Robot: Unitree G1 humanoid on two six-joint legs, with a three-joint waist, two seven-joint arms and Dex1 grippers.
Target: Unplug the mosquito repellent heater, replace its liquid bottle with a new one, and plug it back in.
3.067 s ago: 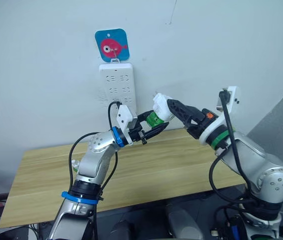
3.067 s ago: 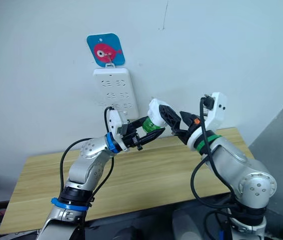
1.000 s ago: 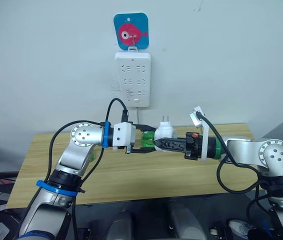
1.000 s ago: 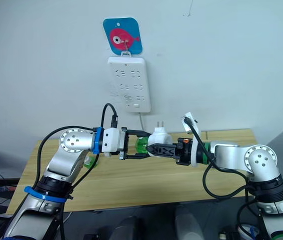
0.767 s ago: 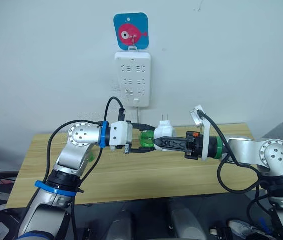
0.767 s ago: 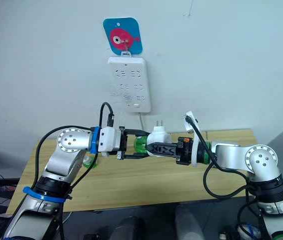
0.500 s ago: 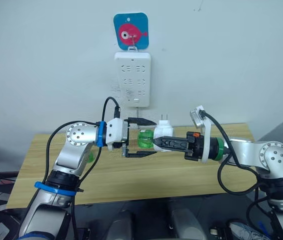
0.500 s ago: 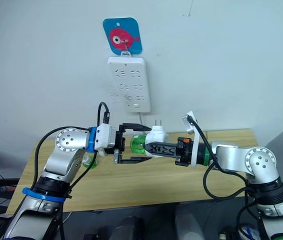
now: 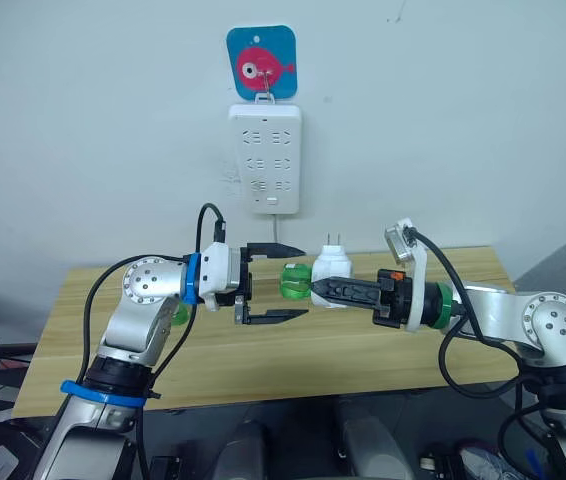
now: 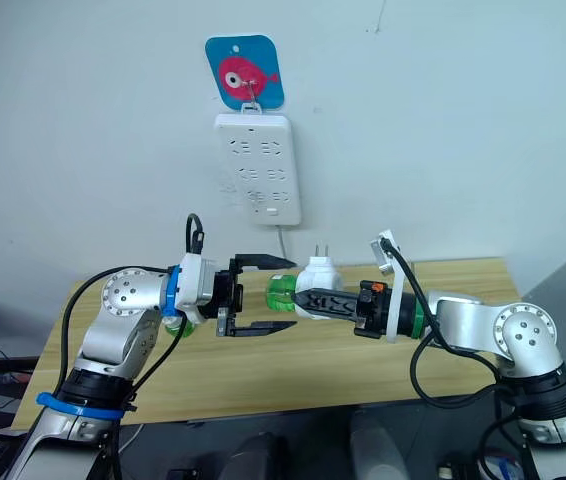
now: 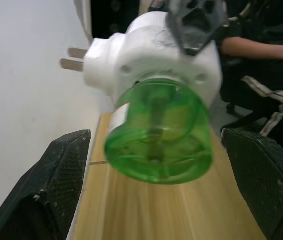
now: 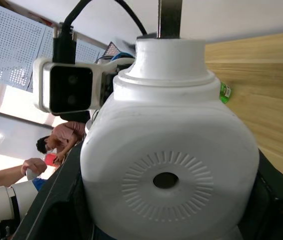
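Left jaws wide apart around green bottle, right jaws clamping heater

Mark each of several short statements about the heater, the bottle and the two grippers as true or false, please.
1. The right gripper holds the mosquito repellent heater. True.
2. The heater is plugged into the power strip on the wall. False: it is held in the air over the wooden table, its two prongs bare and pointing up.
3. The left gripper is shut on the green bottle. False: its fingers stand open, one above and one below the bottle, not touching it.
4. The green bottle sits in the heater, on the side toward the left gripper. True.
5. A second green bottle stands on the power strip. False: something green shows behind the left arm, at the table.
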